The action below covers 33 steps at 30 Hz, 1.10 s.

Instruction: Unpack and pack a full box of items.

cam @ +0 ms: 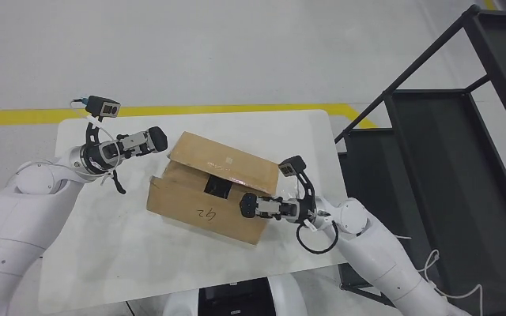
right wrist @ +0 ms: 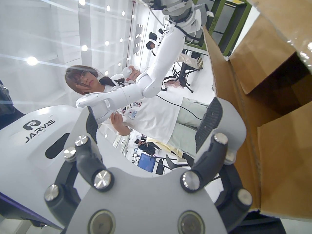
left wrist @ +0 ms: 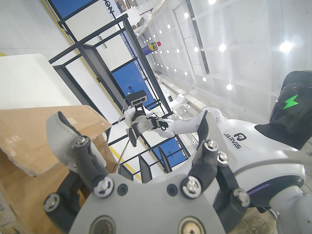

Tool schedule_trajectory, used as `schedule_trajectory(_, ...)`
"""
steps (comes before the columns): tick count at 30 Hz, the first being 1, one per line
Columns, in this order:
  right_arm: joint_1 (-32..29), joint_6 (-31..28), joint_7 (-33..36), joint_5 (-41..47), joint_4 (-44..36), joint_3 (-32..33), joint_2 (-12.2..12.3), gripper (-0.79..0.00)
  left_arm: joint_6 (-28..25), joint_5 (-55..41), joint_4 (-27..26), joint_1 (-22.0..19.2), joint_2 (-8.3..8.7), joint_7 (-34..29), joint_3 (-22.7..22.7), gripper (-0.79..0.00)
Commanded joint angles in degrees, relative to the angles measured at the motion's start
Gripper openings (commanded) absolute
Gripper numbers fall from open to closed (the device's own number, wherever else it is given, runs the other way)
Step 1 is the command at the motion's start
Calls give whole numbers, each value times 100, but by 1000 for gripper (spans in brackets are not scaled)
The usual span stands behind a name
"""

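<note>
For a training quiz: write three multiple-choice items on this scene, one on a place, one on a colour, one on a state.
1. Where is the cardboard box? A on the floor; B on the white table; C on the black rack.
2. What colour is the floor stripe? A red; B blue; C yellow.
3. How is the left pincer? A open, empty; B shut on a flap; C shut on a bottle.
Key: B, table shows round the box; C, the stripe is yellow; A, its fingers stand apart, nothing between.

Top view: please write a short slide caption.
Both open, the left gripper and right gripper flank the partly open cardboard box.
</note>
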Motion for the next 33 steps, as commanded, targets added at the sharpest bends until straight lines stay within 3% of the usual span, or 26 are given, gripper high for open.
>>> schedule_trajectory(1,26,5,-181,-159,37,-15,-14,0,0,0,0,0,0,0,0,0)
schedule_trajectory(11,56,310,-971,-396,319,11,-70,0,0,0,0,0,0,0,0,0)
schedule_trajectory(25,95,738,-1495,-749,584,-107,-146,0,27,21,-9,14,-1,23,5,0)
schedule_trajectory(33,148,786,-1437,-757,672,-135,-177,0,1089,935,-113,-31,-8,-632,113,0)
